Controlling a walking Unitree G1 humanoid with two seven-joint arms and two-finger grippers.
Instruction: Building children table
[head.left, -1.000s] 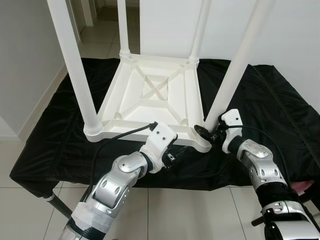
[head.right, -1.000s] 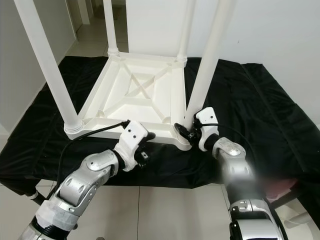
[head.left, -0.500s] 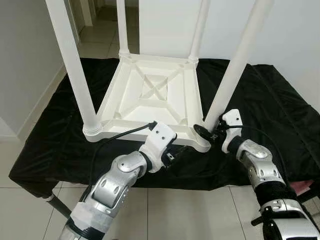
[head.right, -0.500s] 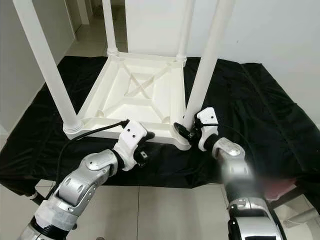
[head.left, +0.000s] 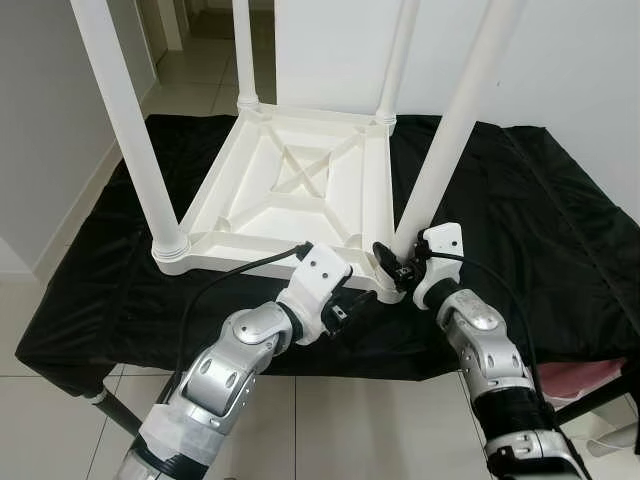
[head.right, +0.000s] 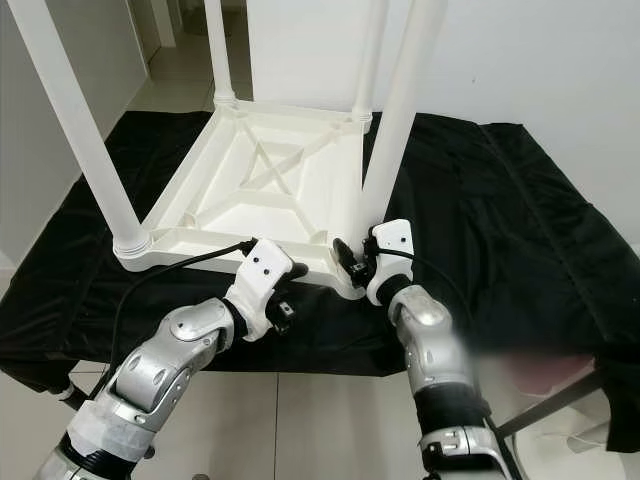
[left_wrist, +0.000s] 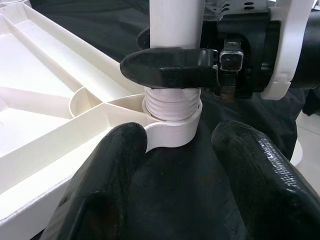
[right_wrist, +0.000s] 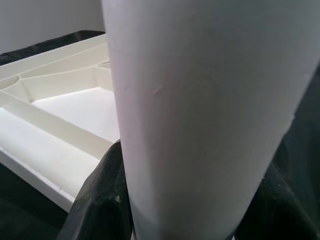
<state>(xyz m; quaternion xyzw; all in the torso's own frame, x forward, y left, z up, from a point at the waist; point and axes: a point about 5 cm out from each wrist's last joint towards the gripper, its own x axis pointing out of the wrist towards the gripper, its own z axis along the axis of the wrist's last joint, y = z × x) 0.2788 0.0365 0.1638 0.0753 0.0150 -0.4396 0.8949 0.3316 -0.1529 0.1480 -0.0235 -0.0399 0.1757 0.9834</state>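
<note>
A white children's table lies upside down on a black cloth, its legs pointing up. My right gripper is shut on the near right leg, low down just above its threaded end, which sits in the corner socket. The right wrist view has that leg close up between the black fingers. My left gripper is open at the same corner, below the front edge. Its fingers stand to either side of the socket, one against the corner's rim.
The cloth-covered bench ends just in front of me, with tiled floor below. The other legs rise at the table's left and far corners. White walls stand left and behind, and a pink object sits low at the right.
The right arm has swung left, its elbow nearer the middle, still gripping the leg. The table and leg sit slightly further left in view. The left gripper has kept its place.
</note>
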